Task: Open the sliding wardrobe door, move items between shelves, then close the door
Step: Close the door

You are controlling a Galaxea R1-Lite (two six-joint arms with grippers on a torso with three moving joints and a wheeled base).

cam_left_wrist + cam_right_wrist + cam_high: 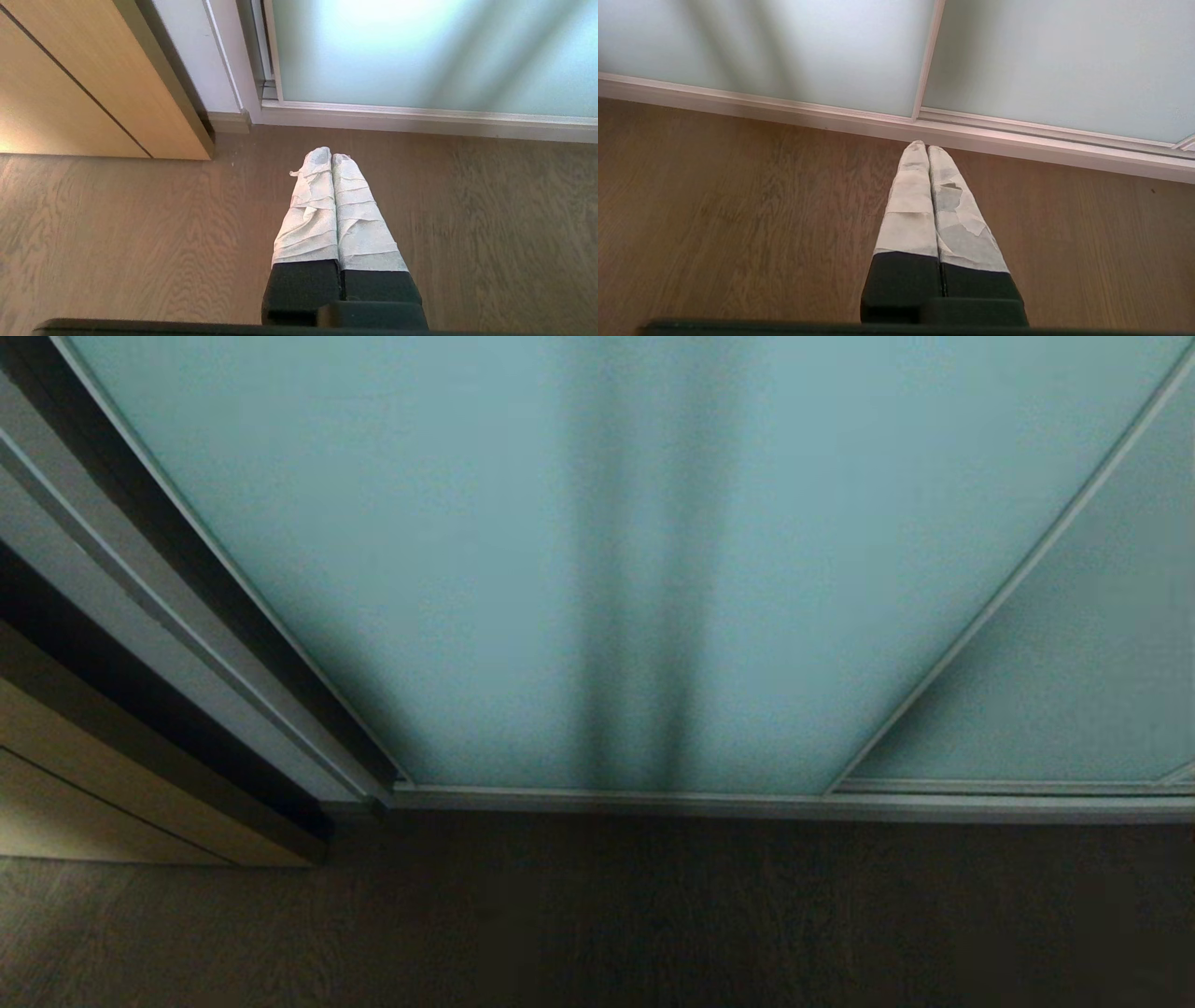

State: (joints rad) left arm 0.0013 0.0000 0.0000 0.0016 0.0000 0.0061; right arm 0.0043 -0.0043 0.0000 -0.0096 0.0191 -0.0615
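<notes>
A wooden cabinet (112,784) stands at far left, its corner meeting the grey wall trim (159,616) beside the wardrobe. Next along, the sliding wardrobe door (523,569), frosted pale blue-green glass in a slim silver frame, sits fully shut on its floor track (747,803), its right edge overlapping a second glass panel (1083,681). Low over the wood floor (117,242), the left gripper (331,156) hangs near the door's left corner with its taped fingers (308,210) pressed together and holding nothing. The right gripper (927,145) hangs further right, pointing at the seam between the two panels, its taped fingers likewise together and empty. Neither arm shows in the head view. No bag or shelf is visible; whatever is inside lies behind the glass. The job appears to be at its very start, the door-opening step not yet begun. The next move likely calls for raising an arm to the door's frame edge and pushing it sideways along the track.
</notes>
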